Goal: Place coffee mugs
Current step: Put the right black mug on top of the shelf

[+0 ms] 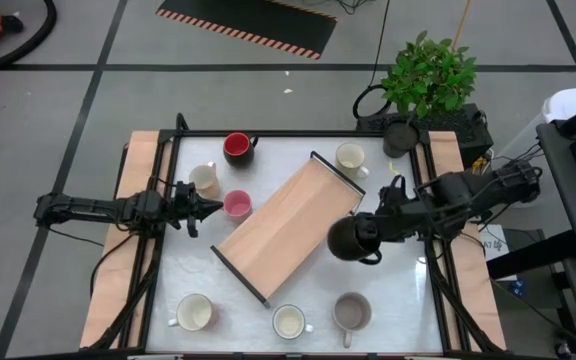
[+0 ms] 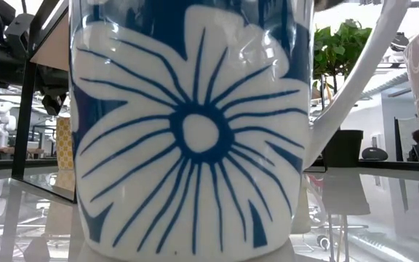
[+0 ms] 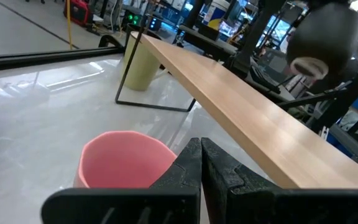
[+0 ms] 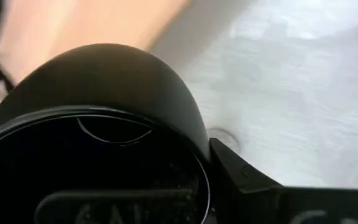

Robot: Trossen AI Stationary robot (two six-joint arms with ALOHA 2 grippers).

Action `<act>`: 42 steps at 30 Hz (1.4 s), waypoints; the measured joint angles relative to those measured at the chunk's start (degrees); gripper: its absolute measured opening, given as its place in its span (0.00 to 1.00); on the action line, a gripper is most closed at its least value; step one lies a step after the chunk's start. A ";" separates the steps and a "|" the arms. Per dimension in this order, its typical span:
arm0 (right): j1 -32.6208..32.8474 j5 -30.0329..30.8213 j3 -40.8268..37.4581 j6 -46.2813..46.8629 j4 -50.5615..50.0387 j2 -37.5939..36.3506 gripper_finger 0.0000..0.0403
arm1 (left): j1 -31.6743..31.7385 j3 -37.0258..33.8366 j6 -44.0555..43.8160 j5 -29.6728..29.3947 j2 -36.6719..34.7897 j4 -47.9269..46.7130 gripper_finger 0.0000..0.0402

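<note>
My right tool (image 1: 376,232) is pinched on the rim of the black mug (image 1: 352,240), which hangs just off the right end of the wooden shelf (image 1: 286,227) — a long board on a thin dark frame, lying diagonally across the middle of the white counter (image 1: 398,300). From my right wrist the mug fills the view (image 4: 98,81), its dark mouth turned toward the camera, one finger (image 4: 241,177) against its wall.

My left tool (image 1: 208,208) is pressed together with nothing in it, its tips pointing at the pink mug (image 1: 236,204), which stands just beside them on the counter, close to the shelf's left edge. From my left wrist the pink mug (image 3: 120,162) sits right behind my shut fingers (image 3: 194,171).

The other mugs stand around the shelf: the red-and-dark mug (image 1: 237,147) at the far side, a cream mug (image 1: 205,179) just beyond my left tool, another cream mug (image 1: 350,157) by the shelf's far right end. Along the near edge stand two more cream mugs (image 1: 195,313) (image 1: 289,322) and the grey mug (image 1: 351,311). The low view is filled by a white mug with a blue flower pattern (image 2: 191,124), very close to the lens.

Beyond the counter's far right corner stands a green plant (image 1: 428,72).
</note>
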 joint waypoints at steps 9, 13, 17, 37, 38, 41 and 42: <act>-6.92 -0.08 15.61 -9.36 -8.00 8.06 0.01 | 0.01 0.00 -0.09 0.00 0.00 -0.92 0.00; -10.70 -0.05 21.42 -14.48 -9.88 10.50 0.01 | 0.01 0.00 -0.11 0.00 0.00 -1.02 0.00; -14.35 -0.03 27.67 -19.92 -10.13 13.16 0.01 | 0.00 0.02 -0.19 0.02 0.00 -1.10 0.00; -32.16 -5.80 32.03 -43.22 -10.31 16.84 0.01 | 0.01 0.07 -0.31 0.02 0.00 -1.22 0.00; -32.46 -5.84 31.64 -43.56 -10.14 16.77 0.01 | 0.02 0.07 -0.32 0.02 0.00 -1.22 0.00; -32.62 -6.23 29.79 -43.87 -10.37 16.73 0.01 | 0.01 0.07 -0.46 0.01 0.00 -1.22 0.00; -32.59 -6.25 29.17 -43.85 -10.40 16.76 0.01 | 0.02 0.07 -0.61 0.01 0.00 -1.22 0.00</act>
